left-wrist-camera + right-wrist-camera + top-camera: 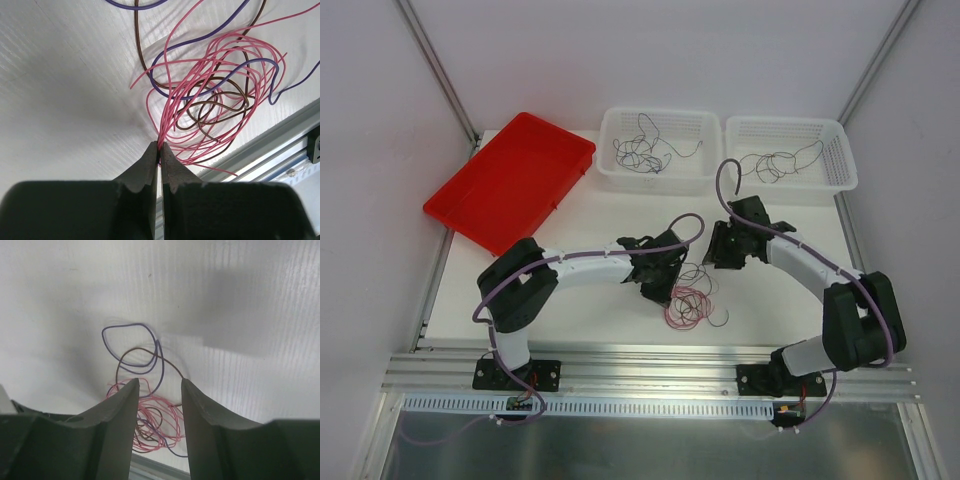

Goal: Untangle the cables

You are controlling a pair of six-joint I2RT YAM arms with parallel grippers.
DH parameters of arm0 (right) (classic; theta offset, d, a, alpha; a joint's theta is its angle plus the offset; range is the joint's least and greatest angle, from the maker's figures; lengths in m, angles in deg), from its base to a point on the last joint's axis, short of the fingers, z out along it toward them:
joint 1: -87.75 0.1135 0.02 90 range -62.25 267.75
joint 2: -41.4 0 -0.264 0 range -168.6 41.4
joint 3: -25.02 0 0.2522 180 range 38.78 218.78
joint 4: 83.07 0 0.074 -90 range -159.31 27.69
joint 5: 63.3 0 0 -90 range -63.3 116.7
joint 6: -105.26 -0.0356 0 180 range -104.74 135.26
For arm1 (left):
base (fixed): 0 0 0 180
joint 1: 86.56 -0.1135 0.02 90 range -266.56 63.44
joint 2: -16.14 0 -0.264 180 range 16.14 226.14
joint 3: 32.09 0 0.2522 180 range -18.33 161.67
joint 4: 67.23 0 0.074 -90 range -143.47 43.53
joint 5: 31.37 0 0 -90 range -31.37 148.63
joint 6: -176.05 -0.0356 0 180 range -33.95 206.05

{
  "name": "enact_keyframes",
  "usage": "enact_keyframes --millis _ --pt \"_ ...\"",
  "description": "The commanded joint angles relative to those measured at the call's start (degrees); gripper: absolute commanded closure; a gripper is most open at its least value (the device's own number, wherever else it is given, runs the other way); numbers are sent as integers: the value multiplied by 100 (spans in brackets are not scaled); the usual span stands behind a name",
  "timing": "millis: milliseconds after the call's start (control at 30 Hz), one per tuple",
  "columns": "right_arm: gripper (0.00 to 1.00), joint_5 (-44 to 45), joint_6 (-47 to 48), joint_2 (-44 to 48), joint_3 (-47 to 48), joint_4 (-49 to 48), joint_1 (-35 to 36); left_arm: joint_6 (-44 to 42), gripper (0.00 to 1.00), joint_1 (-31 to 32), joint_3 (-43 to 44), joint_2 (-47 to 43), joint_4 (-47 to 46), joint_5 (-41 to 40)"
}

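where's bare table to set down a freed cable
Bare table between the red tray and left basket, plus a strip between the cable tangle and right arm. Crowded front centre: left gripper pinches the tangle, right gripper hangs open over it.

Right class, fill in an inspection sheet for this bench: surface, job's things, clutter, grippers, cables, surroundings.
Surface: white table, no spills seen.
Job's things: tangle of thin pink, purple and brown strands near the front edge; more wires in a white basket and a second basket at the back.
Clutter: red tray, back left.
Grippers: left gripper shut on a pink wire; right gripper open above the tangle, holding nothing.
Cables: lilac arm cables run along both arms.
Surroundings: metal rail at the near edge; white walls.
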Motion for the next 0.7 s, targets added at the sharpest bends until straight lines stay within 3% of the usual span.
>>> enact_keyframes --millis 0,333,567,667 --pt "58 -189 -403 -329 81 -402 51 -133 100 -24 19 -240 133 194" --pt "69 -136 -738 -813 -122 -886 139 -142 100 -24 -33 -266 142 141" --pt "99 48 -563 -594 -34 -580 122 -177 100 -24 -95 -328 203 54" --pt "99 232 -378 -217 141 -228 34 -264 100 -41 -156 -442 317 -52"
